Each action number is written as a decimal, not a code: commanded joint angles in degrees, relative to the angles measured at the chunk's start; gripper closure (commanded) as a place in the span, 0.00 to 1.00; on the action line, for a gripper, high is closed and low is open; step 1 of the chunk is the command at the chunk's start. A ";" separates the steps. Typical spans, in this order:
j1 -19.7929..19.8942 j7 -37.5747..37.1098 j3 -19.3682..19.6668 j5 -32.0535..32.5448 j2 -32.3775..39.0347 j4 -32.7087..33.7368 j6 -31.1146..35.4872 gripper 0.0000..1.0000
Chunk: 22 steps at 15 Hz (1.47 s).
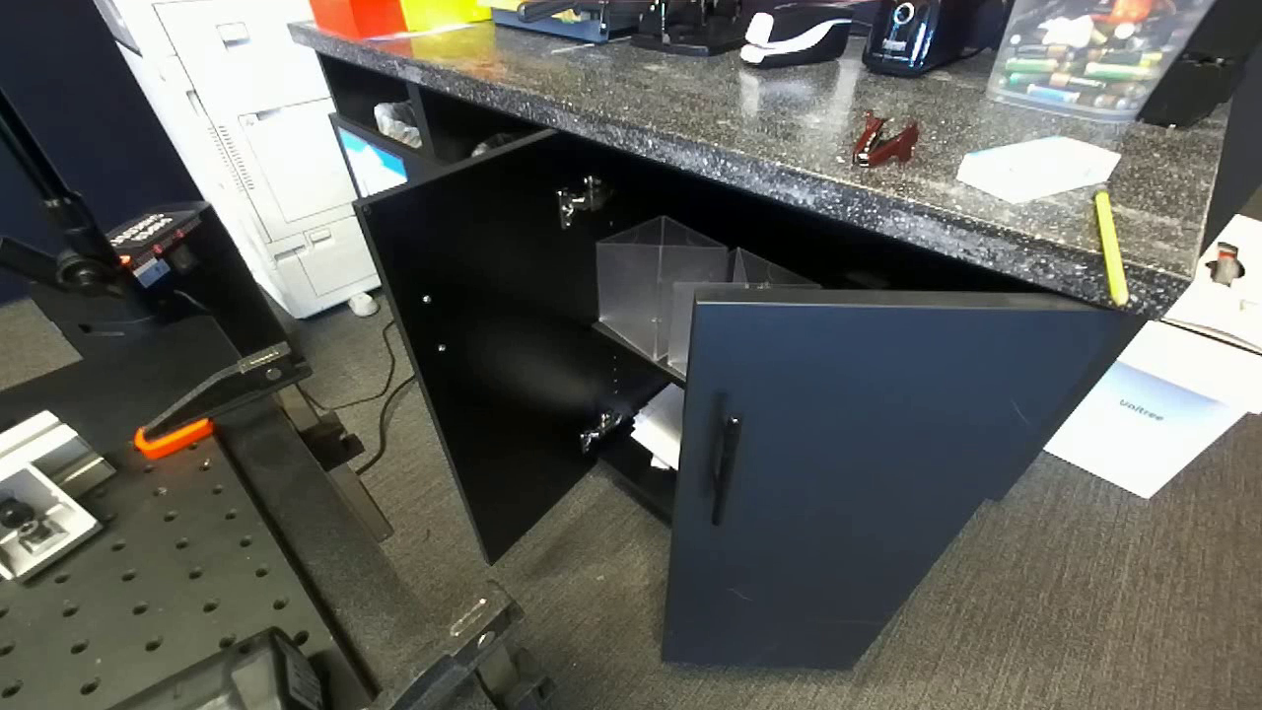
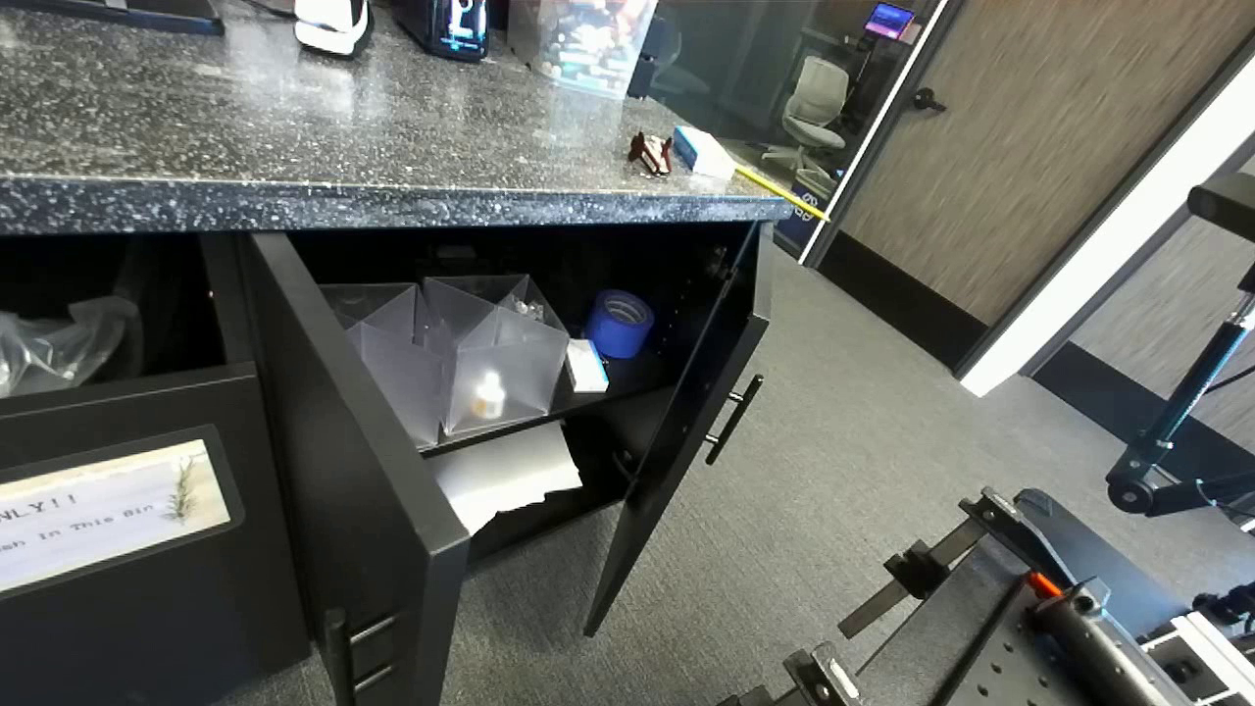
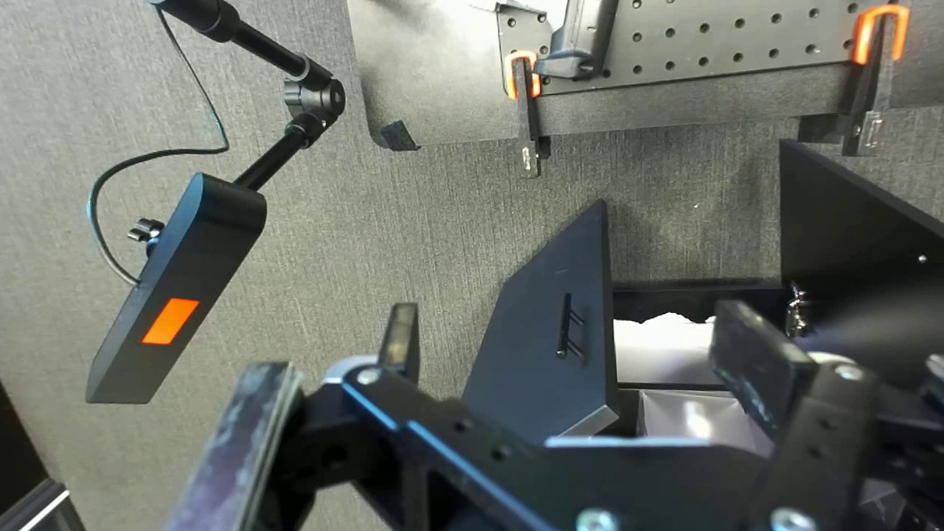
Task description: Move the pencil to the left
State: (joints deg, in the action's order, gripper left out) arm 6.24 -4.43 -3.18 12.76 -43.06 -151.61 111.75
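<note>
The pencil (image 1: 1110, 247) is slim and yellow. It lies at the corner of the speckled dark counter (image 1: 631, 108). One end is by a small white box (image 1: 1040, 168), and the other reaches the front edge. The pencil also shows in an exterior view (image 2: 781, 191), where its far end sticks out past the corner. My gripper (image 3: 580, 346) shows only in the wrist view. Its fingers are wide apart with nothing between them. It points down over the open cabinet and the floor. The pencil is out of the wrist view.
Two cabinet doors stand open below the counter, one with a dark blue face (image 1: 868, 463). A dark red staple remover (image 1: 884, 141) and a clear bin of batteries (image 1: 1094, 59) stand on the counter. A black perforated table (image 3: 686, 44) and a jointed camera arm (image 3: 177, 295) are nearby.
</note>
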 commanded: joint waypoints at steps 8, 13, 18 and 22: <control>1.50 8.39 8.70 1.94 31.27 23.97 12.21 0.00; 2.36 16.96 13.14 -4.13 47.53 41.01 10.70 0.00; 6.77 24.44 13.15 -11.72 63.96 57.18 8.86 0.00; 9.88 25.04 11.84 -11.79 76.61 68.98 8.39 0.00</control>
State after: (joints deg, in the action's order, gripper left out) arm 13.80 18.94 10.11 2.34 24.15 -93.76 123.26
